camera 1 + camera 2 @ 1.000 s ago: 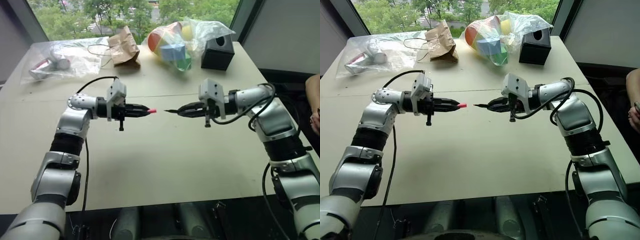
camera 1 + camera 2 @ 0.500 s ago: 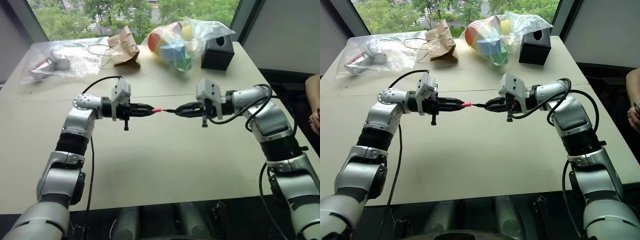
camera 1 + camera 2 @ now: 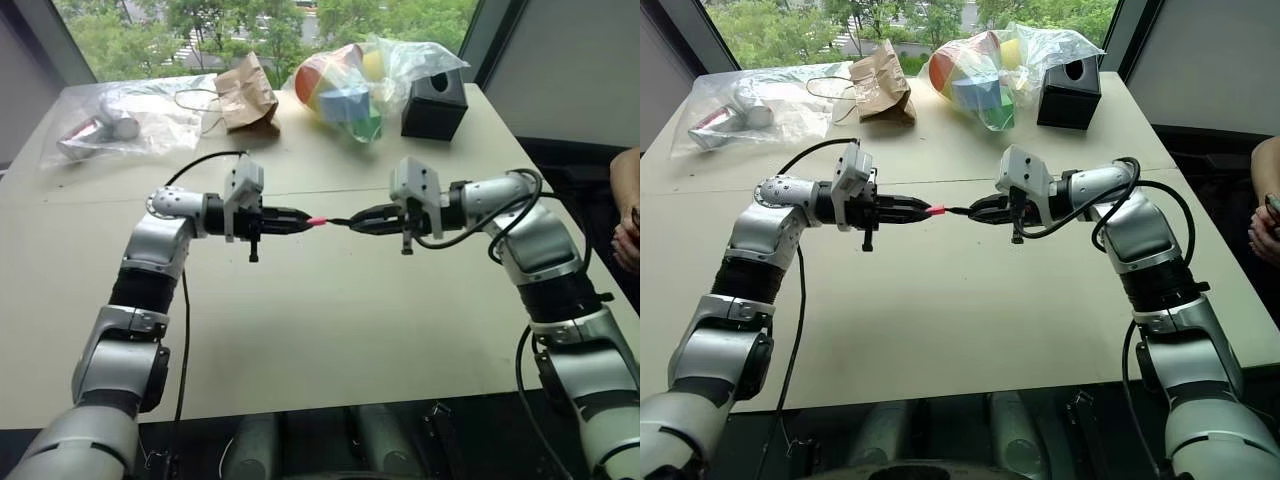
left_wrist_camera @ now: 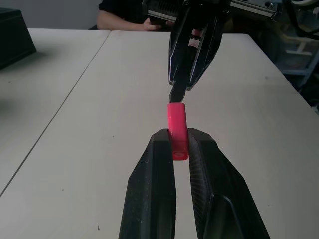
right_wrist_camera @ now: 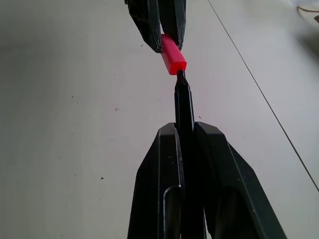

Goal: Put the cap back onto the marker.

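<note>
A short pink-red cap (image 4: 177, 124) is pinched at its rear end by my left gripper (image 3: 303, 219), which is shut on it and points right. Opposite it, my right gripper (image 3: 355, 222) points left and is shut on the thin black marker (image 5: 184, 107). The marker's pointed tip sticks out past the fingers. Both are held level above the middle of the table (image 3: 320, 330). The marker tip meets the cap's (image 5: 173, 54) open end, roughly in line with it. I cannot tell whether the tip has entered the cap.
Along the table's far side lie a clear bag with items (image 3: 115, 120), a brown paper bag (image 3: 247, 92), a clear bag of colourful blocks (image 3: 360, 75) and a black box (image 3: 434, 105). A person's hand (image 3: 628, 215) is at the right edge.
The gap between cap and marker tip has closed. One second ago they were clearly apart, and now they meet. In the last half second almost nothing has moved.
</note>
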Tool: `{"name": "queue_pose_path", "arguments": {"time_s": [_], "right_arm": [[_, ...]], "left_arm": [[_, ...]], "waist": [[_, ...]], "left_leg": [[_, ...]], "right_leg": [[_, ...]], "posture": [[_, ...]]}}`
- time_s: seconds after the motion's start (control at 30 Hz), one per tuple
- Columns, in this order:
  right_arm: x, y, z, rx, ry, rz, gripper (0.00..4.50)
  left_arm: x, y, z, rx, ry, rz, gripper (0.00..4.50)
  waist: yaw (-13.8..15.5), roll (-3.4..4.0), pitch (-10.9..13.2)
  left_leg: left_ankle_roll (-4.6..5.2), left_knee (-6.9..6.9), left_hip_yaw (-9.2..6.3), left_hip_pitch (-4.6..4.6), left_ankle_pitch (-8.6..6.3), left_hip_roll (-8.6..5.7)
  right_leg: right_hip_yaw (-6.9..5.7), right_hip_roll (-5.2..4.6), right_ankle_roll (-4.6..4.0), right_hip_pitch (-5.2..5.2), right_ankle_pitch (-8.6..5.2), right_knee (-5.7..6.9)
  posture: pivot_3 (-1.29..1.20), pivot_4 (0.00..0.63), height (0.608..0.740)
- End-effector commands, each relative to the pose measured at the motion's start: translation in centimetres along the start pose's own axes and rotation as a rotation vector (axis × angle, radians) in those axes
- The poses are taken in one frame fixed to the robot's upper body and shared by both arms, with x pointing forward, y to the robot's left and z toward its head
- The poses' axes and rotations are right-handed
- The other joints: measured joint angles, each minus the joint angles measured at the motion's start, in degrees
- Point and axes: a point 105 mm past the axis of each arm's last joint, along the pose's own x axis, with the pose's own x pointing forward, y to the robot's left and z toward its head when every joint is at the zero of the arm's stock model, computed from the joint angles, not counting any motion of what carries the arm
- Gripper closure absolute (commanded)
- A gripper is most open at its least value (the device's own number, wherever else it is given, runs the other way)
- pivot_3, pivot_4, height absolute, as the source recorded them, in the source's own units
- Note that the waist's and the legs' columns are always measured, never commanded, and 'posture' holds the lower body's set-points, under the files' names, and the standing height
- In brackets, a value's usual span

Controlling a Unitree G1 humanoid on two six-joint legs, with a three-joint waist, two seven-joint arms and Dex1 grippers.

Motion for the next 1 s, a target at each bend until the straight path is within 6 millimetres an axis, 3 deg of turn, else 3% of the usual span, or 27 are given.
{"name": "queue_pose_path", "arguments": {"time_s": [0.03, 0.27, 0.53, 0.7, 1.0], "right_arm": [[-0.1, -0.3, 1.4, -0.044, -0.041, -0.013, 4.50], [0.3, -0.3, 1.7, -0.085, -0.025, 0.006, 4.50], [0.7, -0.3, 1.3, -0.129, 0.002, 0.010, 4.50], [0.9, -0.5, 1.4, -0.151, 0.001, 0.000, 4.50], [1.3, -0.3, 1.7, -0.133, -0.024, 0.002, 4.50]], "left_arm": [[0.7, -0.3, 1.3, 0.077, -0.005, -0.028, 4.48], [2.0, 0.5, 0.3, 0.168, 0.096, -0.052, 4.48], [3.3, 0.9, 1.3, 0.283, 0.134, -0.110, 4.48], [4.3, 0.0, 2.8, 0.327, 0.085, -0.178, 4.48], [7.3, -1.2, 2.7, 0.395, 0.124, -0.259, 4.48]], "waist": [[0.0, 0.00, 0.0], [0.2, 0.00, 0.0], [0.1, 0.00, 0.0], [-0.1, 0.00, 0.0], [0.1, 0.00, 0.0]], "left_leg": [[0.00, 0.00, 0.00, 0.00, 0.00, 0.00], [0.00, 0.12, 0.00, 0.00, 0.00, -0.02], [0.00, 0.19, 0.00, -0.01, 0.00, -0.04], [0.00, 0.19, -0.02, 0.00, 0.00, -0.03], [0.00, 0.35, -0.03, -0.02, 0.00, -0.04]], "right_leg": [[0.00, 0.00, 0.00, 0.00, 0.00, 0.00], [0.00, 0.01, 0.00, 0.04, 0.00, 0.03], [0.00, 0.01, 0.00, 0.05, 0.00, 0.07], [0.00, 0.04, 0.01, 0.05, 0.01, 0.10], [0.00, 0.03, 0.01, 0.07, 0.01, 0.19]], "posture": [[0.00, 0.150, 0.740], [0.00, 0.150, 0.740], [0.00, 0.150, 0.740], [0.00, 0.150, 0.740], [0.00, 0.150, 0.740]]}}
